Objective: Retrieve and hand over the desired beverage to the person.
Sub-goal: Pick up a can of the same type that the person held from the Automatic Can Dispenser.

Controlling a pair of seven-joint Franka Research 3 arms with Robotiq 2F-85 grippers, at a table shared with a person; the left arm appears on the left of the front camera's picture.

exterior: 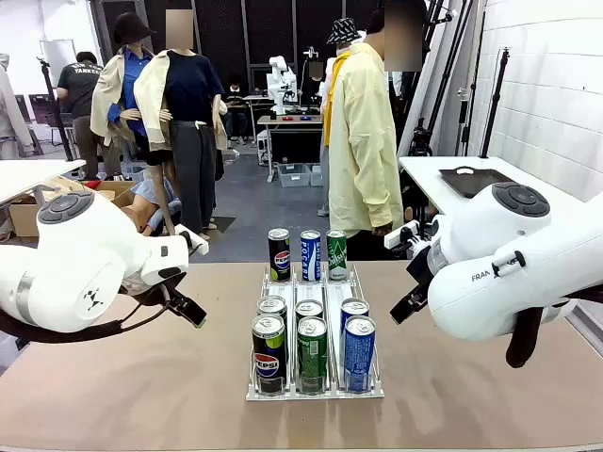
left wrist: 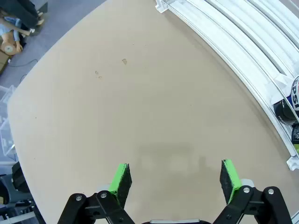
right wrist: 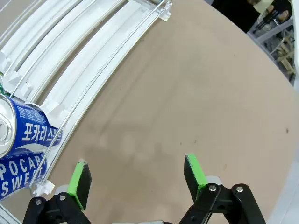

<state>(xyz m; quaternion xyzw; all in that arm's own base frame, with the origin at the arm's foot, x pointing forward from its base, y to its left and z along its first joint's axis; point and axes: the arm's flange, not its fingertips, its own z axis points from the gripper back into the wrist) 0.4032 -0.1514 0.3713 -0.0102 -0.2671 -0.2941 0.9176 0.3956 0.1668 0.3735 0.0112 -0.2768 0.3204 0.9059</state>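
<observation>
**Tan table, nine cans, two empty grippers**

Tan and smooth, the tabletop (exterior: 490, 395) ran from the robot's side across to the far edge. Nearest me, the left gripper (left wrist: 174, 168) hung over bare table with its green-padded jaws spread wide and nothing between them. The right gripper (right wrist: 136, 163) hung the same way on the other side, jaws wide apart and empty, with the corner of the rack just beside it.

Between the two arms lay a clear plastic three-lane rack (exterior: 316, 393). At its near end stood a black Pepsi can (exterior: 268, 353), a green can (exterior: 312, 353) and a blue Pocari Sweat can (exterior: 359, 351), side by side. Right behind each one stood a second can: (exterior: 272, 308) in the left lane, (exterior: 309, 310) in the middle lane and (exterior: 354, 308) in the right lane. At the far end, after a stretch of empty lane, stood a black can (exterior: 279, 254), a blue-and-white can (exterior: 311, 254) and a green can (exterior: 336, 254).

Beyond the table's far edge, just behind those last cans, stood the person in a long, loose pale-yellow shirt (exterior: 361, 141). Farther back the workshop held other tables and gear.
</observation>
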